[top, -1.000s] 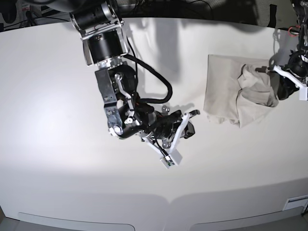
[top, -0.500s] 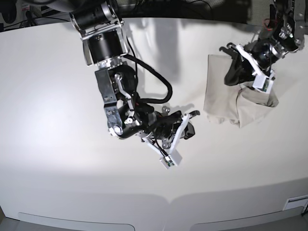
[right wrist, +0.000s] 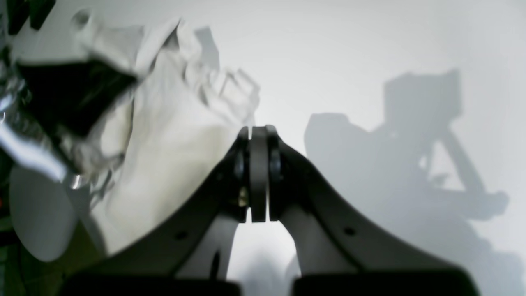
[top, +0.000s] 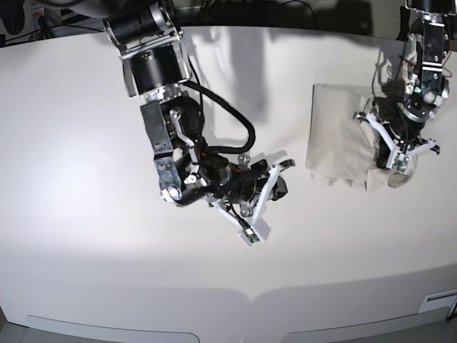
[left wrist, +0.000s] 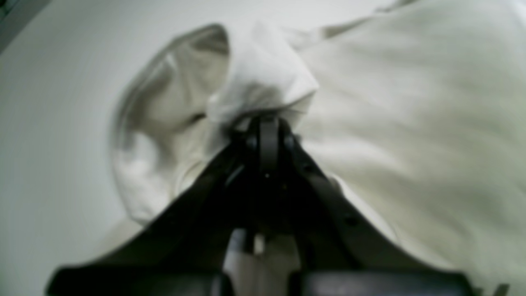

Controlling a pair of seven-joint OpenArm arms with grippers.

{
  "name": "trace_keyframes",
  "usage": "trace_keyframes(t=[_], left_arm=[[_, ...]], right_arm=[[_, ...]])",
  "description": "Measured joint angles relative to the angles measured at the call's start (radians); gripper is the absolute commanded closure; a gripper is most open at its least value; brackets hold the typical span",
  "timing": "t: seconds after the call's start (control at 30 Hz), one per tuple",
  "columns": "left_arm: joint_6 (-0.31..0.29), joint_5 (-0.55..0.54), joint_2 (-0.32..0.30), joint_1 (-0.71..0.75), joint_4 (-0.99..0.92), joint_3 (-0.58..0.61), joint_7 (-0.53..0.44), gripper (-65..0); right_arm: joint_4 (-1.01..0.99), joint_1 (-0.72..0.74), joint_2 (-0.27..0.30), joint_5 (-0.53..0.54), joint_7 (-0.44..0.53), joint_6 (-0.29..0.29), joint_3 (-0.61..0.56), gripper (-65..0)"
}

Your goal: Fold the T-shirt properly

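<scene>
The pale beige T-shirt lies folded into a small block at the table's right. My left gripper is over its right edge. In the left wrist view the left gripper is shut and empty at a bunched fold of the T-shirt, which fills most of that blurred frame. My right gripper is shut and empty, low over bare table to the left of the shirt. In the right wrist view the right gripper is shut, with the T-shirt off to its left.
The white table has a curved front edge at the bottom of the base view. The right arm's black links and cables reach down from the top left. The left arm comes in from the top right corner.
The left arm swung from the far right edge over the shirt, then down to its right side, with nothing in it. The shirt's raised flap now lies lower. The right arm barely moved.
</scene>
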Motion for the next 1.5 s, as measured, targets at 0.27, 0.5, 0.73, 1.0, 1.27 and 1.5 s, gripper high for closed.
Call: trace_keyframes(t=[0.27, 0.5, 0.73, 1.0, 1.27, 1.5], left_arm=[[0.043, -0.05, -0.076, -0.174, -0.055, 0.001, 0.025, 0.0], [0.095, -0.308, -0.182, -0.204, -0.056, 0.0, 0.21, 0.0], [-0.069, -0.637, -0.162, -0.14, 0.021, 0.001, 0.332, 0.0], [-0.089, -0.662, -0.04, -0.021, 0.124, 0.001, 0.332, 0.0], [-0.087, -0.436, -0.035, 0.07, 0.125, 0.0, 0.332, 0.0], [0.004, -0.22, -0.148, 0.097, 0.125, 0.002, 0.331, 0.0]], right_arm=[[0.0, 0.0, 0.0, 0.0, -0.013, 0.003, 0.0, 0.0], [0.0, -0.001, 0.001, -0.001, -0.02, 0.003, 0.0, 0.0], [0.0, 0.0, 0.001, -0.003, -0.015, 0.003, 0.0, 0.0], [0.0, 0.0, 0.0, -0.005, -0.011, 0.003, 0.0, 0.0], [0.0, 0.0, 0.0, -0.007, -0.008, 0.003, 0.0, 0.0], [0.0, 0.0, 0.0, -0.005, -0.005, 0.003, 0.0, 0.0]])
